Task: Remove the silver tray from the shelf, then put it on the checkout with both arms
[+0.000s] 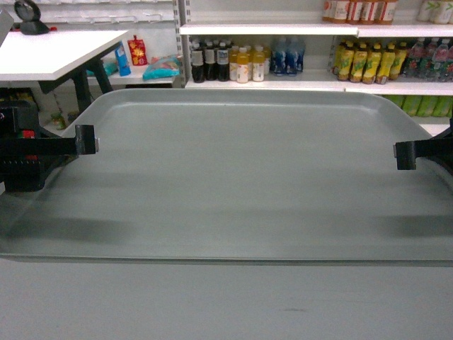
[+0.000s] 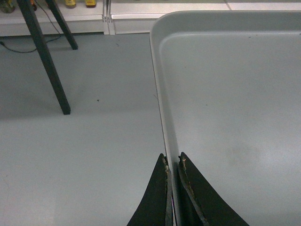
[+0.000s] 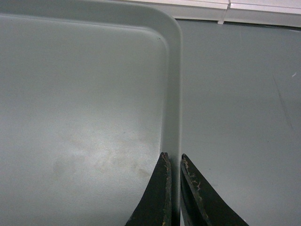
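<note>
Silver tray rims pinched by left claw and right claw; only head view shows checkout's tabletop.

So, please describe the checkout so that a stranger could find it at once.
Look above the left end of the silver tray, before the drink shelves. The checkout is the white tabletop on dark slanted legs; unlike the shelves, it carries a black domed device.

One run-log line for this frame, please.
phase: carrying | left gripper: shut on tray rim | right gripper: shut on rim | tray: off shelf, above floor | checkout: far left
</note>
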